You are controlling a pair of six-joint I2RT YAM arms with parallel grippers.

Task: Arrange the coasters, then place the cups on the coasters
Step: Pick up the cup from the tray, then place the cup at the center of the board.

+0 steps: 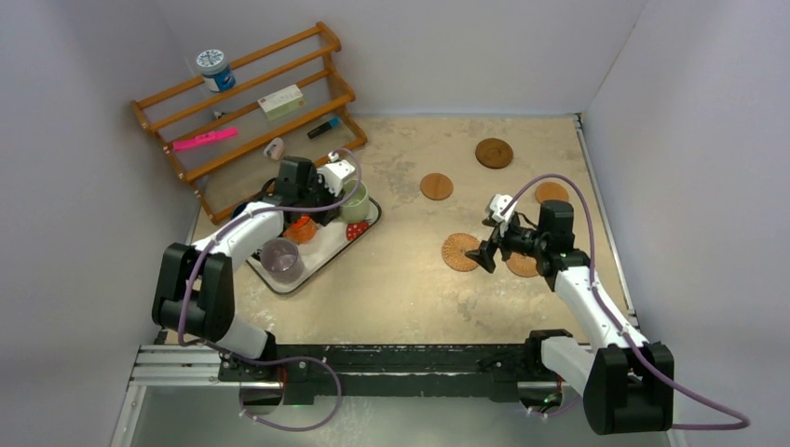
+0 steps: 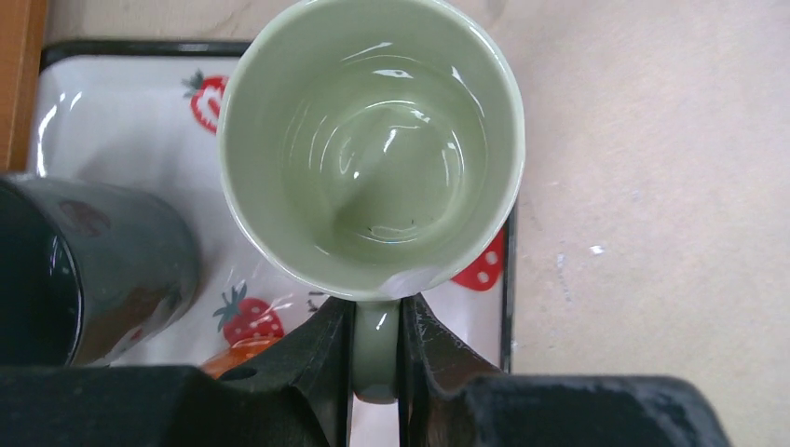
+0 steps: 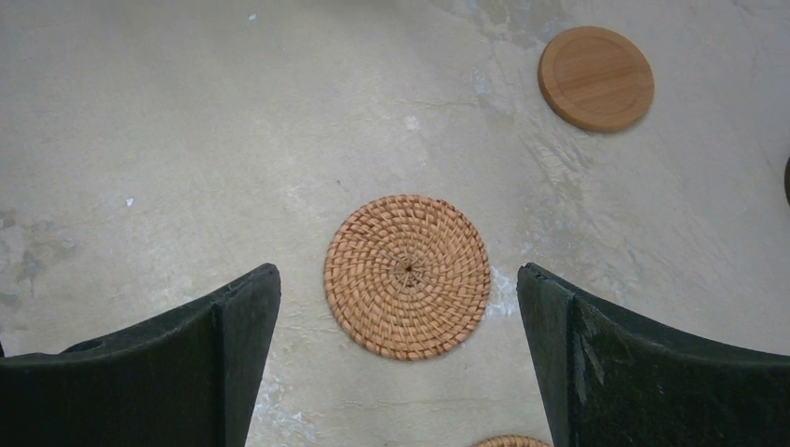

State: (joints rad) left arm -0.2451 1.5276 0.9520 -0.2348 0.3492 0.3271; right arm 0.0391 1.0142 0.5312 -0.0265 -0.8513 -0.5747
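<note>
My left jaws are pinching the cup [image 2: 373, 158] by its handle. The wicker coaster [image 3: 407, 276] is lying off right, under my open right jaws.

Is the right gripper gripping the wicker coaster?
No, the right gripper stands wide open above the wicker coaster, and its fingers do not touch it.

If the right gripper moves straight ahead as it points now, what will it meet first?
The right gripper would probably meet the woven coaster, centred between its open fingers; depth unclear.
</note>
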